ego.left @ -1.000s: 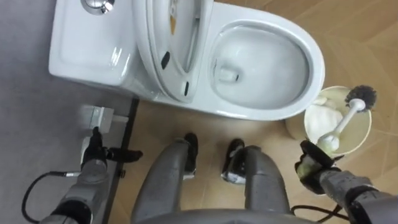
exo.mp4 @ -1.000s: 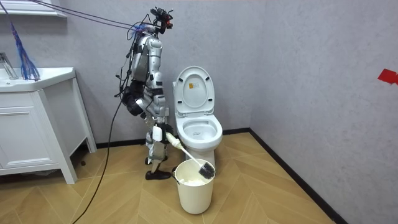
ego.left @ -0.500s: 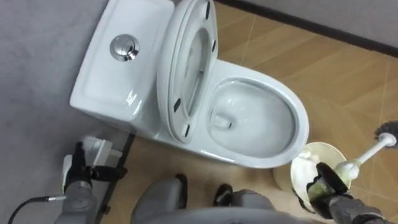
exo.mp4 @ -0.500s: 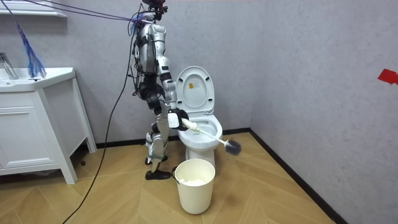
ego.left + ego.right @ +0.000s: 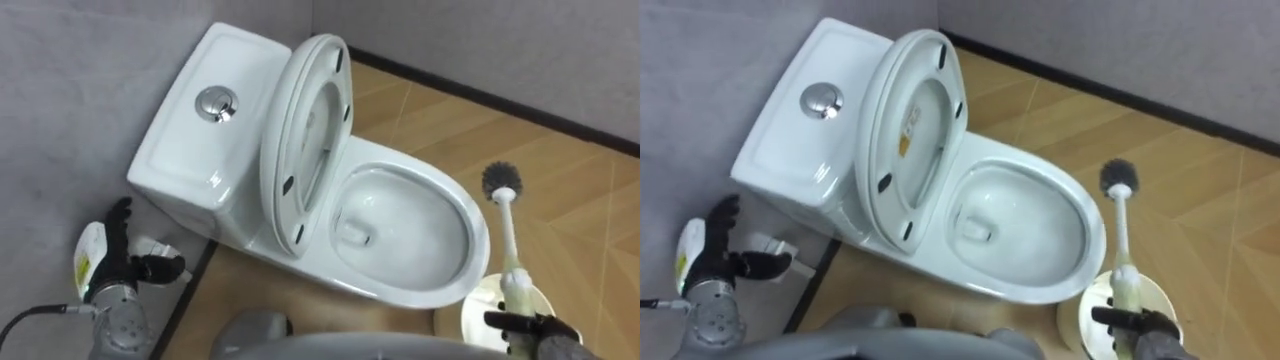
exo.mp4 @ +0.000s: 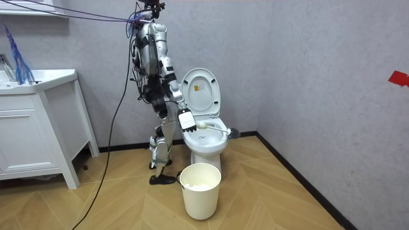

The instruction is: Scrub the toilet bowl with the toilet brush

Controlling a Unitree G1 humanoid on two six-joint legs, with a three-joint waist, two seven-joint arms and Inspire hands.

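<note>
Holding: right hand point(image 5: 522, 324), at the lower right of the eye view, has its fingers curled round the brush point(image 5: 510, 240) handle.
Brush: points up the frame, with its bristle head at the top, just right of the bowl's rim.
Left hand point(image 5: 120, 268): lower left, fingers loosely spread, holding nothing.
Toilet point(image 5: 180, 150): centre of the frame, seat point(image 5: 283, 140) raised.
Bin point(image 5: 472, 318): lower right edge, under the right hand.
Robot: in the room view it stands upright at the toilet's left, with the bin on the floor in front of the toilet.
</note>
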